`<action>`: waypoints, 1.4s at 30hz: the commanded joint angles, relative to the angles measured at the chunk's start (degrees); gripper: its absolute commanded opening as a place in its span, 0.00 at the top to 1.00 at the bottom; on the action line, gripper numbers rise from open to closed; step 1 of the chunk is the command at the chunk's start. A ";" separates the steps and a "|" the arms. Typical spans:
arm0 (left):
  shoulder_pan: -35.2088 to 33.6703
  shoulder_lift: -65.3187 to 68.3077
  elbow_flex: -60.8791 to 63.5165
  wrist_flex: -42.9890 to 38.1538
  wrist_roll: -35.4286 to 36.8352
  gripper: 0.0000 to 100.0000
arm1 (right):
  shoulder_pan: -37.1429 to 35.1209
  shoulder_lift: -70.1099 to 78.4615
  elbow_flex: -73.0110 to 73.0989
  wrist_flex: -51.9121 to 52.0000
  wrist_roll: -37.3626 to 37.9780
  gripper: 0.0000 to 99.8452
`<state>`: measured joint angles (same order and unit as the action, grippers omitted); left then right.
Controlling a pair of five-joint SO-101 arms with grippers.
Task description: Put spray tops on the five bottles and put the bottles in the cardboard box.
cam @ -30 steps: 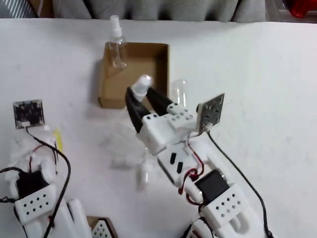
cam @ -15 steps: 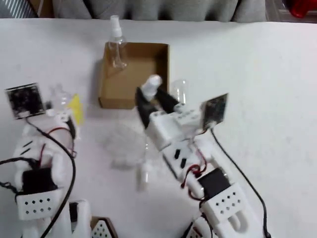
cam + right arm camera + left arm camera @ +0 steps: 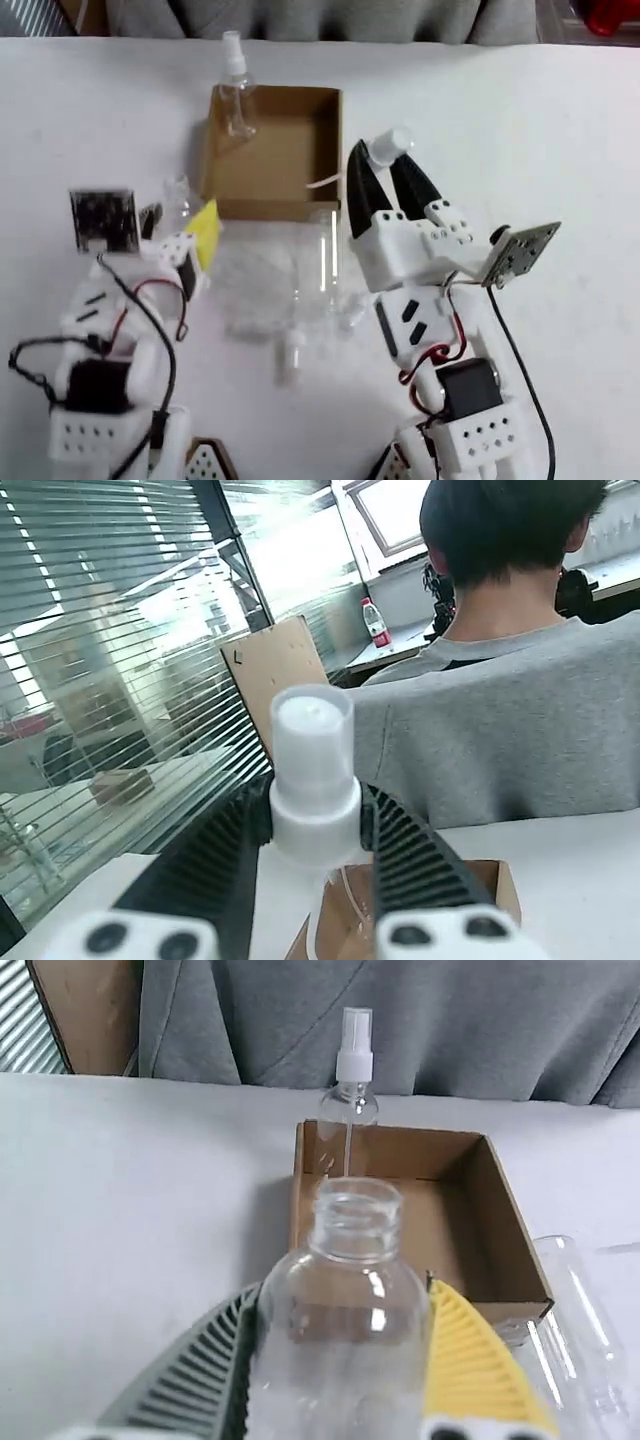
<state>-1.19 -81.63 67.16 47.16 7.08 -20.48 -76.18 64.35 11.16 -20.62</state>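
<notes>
The left hand [image 3: 185,228] is clenched on an uncapped clear bottle [image 3: 178,196], at the left of centre in the high view, just off the cardboard box's [image 3: 285,150] lower left corner; in the left wrist view the hand [image 3: 345,1360] shows one grey finger [image 3: 190,1375] and one yellow finger [image 3: 470,1365] pressed to either side of the bottle [image 3: 345,1300], which stands upright with its threaded neck open. The right hand [image 3: 385,172] sits right of centre in the high view, just beside the box's right wall, its black fingers closed on a white spray top [image 3: 388,146]; the right wrist view has that hand [image 3: 312,825] gripping the spray top [image 3: 312,780] by its collar, nozzle end up; a thin white tube [image 3: 322,183] runs from the hand across the box's right rim.

The box [image 3: 430,1200] lies open-topped on the white desk [image 3: 520,120], upper centre of the high view; a finished bottle [image 3: 236,95] with its spray top on stands upright at the box's upper left corner, seen also in the left wrist view [image 3: 350,1090]; whether it is inside the wall is hard to tell. Between the two arms, below the box, a lying clear bottle [image 3: 325,260] rests on the desk, with other clear bottles beside it too faint to count; a loose spray top [image 3: 290,355] lies lower down.
</notes>
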 commanded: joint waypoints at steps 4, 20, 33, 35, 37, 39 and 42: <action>0.48 -17.80 8.00 -1.85 0.70 0.98 | -3.65 -0.75 -5.19 -1.19 -0.09 0.98; 0.48 -23.08 9.85 -7.47 0.88 0.98 | -14.46 17.54 -37.45 -1.10 7.21 0.98; 0.48 -23.08 18.20 -15.91 0.53 0.98 | -22.37 30.81 -46.07 3.56 10.11 0.98; 0.31 -23.08 20.92 -19.69 0.53 0.98 | -23.96 31.52 -45.89 5.85 14.59 0.98; 0.04 -23.08 23.03 -22.95 0.53 0.98 | -24.84 31.96 -46.15 7.87 17.58 0.98; 0.04 -23.08 24.79 -25.23 0.53 0.98 | -24.92 32.04 -46.24 8.40 18.37 0.98; 0.22 -23.08 26.20 -27.08 0.53 0.98 | -24.92 32.31 -46.24 8.66 18.55 0.98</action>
<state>-1.19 -103.60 93.63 23.34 7.08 -44.92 -44.26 21.36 19.69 -3.38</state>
